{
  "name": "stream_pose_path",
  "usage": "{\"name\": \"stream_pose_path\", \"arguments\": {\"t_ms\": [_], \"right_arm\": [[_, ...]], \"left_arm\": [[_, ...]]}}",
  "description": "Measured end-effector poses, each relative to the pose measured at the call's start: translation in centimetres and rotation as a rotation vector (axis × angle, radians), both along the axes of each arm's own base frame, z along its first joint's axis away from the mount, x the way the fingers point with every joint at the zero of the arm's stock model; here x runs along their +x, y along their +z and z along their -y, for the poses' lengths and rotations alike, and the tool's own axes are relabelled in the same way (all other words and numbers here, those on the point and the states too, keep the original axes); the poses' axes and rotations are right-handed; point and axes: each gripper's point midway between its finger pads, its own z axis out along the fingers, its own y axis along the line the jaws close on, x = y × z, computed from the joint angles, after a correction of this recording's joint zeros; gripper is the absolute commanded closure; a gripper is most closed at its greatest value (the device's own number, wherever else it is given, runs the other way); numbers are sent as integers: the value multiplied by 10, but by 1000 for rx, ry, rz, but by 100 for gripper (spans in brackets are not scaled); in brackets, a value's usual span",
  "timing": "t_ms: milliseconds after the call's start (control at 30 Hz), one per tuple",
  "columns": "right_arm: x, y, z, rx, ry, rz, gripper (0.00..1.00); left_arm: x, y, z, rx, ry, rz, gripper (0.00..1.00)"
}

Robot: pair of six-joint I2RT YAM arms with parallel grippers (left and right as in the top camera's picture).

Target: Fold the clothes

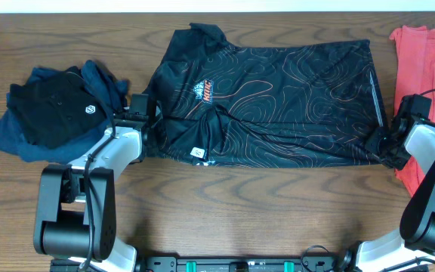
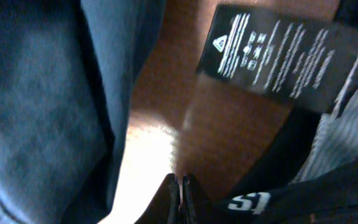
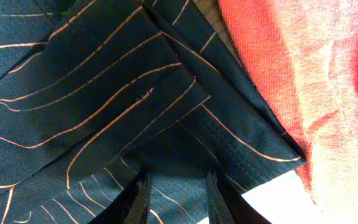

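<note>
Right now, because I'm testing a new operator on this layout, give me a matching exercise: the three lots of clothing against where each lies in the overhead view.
Things:
1. black jersey with orange lines
2. coral shirt
3. dark blue heap

Places:
A. far left, bunched up
B. far right, partly out of frame
C. centre, spread out

Pairs: 1-C, 2-B, 3-A.

Mostly cloth on shiny wood here.
My jersey (image 1: 278, 98) looks like matt, smooth, fine-knit cloth with a stitched hem. The red shirt (image 3: 303, 74) is softer and fuzzier, kinda cottony. The care label (image 2: 272, 56) is slick black fabric, and the table (image 2: 154, 155) is varnished wood catching glare.
</note>
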Motion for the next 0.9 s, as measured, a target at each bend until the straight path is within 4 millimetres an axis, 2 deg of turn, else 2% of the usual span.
{"name": "stream_pose_path", "arguments": {"t_ms": [100, 167, 267, 367, 467, 567, 600, 767, 900], "right_arm": [[0, 0, 0, 0, 2, -1, 71], [0, 0, 0, 0, 3, -1, 71], [0, 0, 0, 0, 3, -1, 71], [0, 0, 0, 0, 3, -1, 70], [0, 0, 0, 0, 3, -1, 70], [0, 0, 0, 0, 3, -1, 70], [0, 0, 0, 0, 3, -1, 70], [0, 0, 0, 0, 3, -1, 69], [0, 0, 0, 0, 3, -2, 69]], "left_arm": [[-10, 1, 0, 4, -2, -37, 93], [-12, 9, 1, 2, -7, -29, 91], [0, 41, 11, -33, -28, 77, 83], [14, 77, 26, -104, -59, 202, 83], [20, 96, 46, -196, -102, 263, 83], [18, 92, 64, -280, -126, 243, 83], [17, 87, 68, -300, -121, 230, 77], [13, 52, 76, -356, -63, 138, 76], [23, 29, 82, -385, -49, 125, 76]]}}
